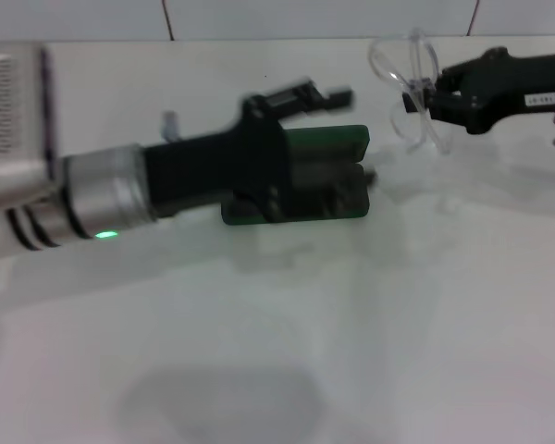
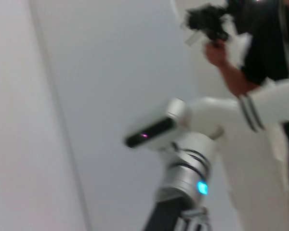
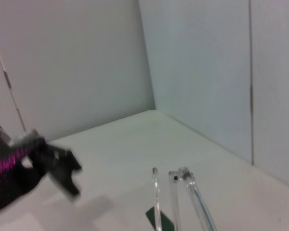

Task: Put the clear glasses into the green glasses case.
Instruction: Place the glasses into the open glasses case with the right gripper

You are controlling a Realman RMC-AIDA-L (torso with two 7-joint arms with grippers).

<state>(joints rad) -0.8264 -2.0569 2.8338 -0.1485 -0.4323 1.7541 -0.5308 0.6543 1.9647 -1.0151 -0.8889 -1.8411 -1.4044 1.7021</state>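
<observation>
A: Over the white table [image 1: 370, 324], where is the left gripper [image 1: 338, 129] sitting?

B: It is reaching in level from nine o'clock, hanging above the green glasses case [image 1: 338, 148] at centre, fingers spread.

A: And the right gripper [image 1: 430, 97]?

B: It is coming in from two o'clock, pinching the clear glasses [image 1: 407, 83] aloft, at one o'clock from the case.

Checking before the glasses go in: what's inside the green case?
The green case lies open; its visible dark lining looks bare. The left gripper covers its left part. The right gripper holds the glasses aloft.
</observation>
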